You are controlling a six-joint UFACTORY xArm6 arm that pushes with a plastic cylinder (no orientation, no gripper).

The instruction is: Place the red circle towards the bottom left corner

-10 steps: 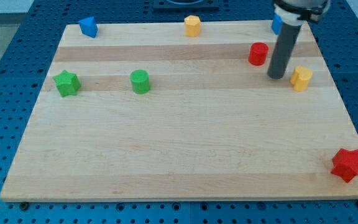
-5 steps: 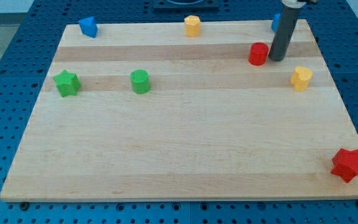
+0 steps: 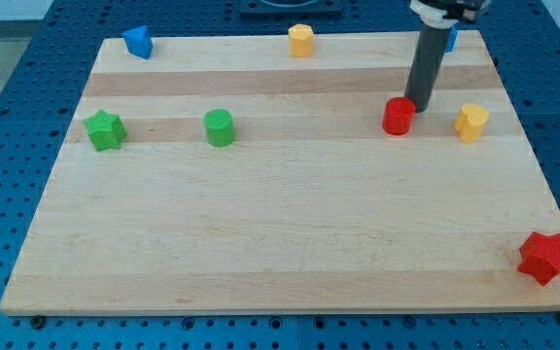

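Observation:
The red circle (image 3: 398, 116) sits on the wooden board (image 3: 280, 243) in the upper right part of the view. My tip (image 3: 419, 108) stands right against the circle's upper right side, touching or nearly touching it. The rod rises from there toward the view's top. The board's bottom left corner is far away at the view's lower left.
A yellow block (image 3: 471, 122) lies just right of my tip. A blue block (image 3: 448, 37) is partly hidden behind the rod at the top right. Another yellow block (image 3: 301, 40), a blue block (image 3: 138, 42), a green star (image 3: 104, 129), a green circle (image 3: 219, 127) and a red star (image 3: 546, 257) also sit on the board.
My tip moved up past the red circle's right side, then came down and left against it. The red circle slid down and slightly left.

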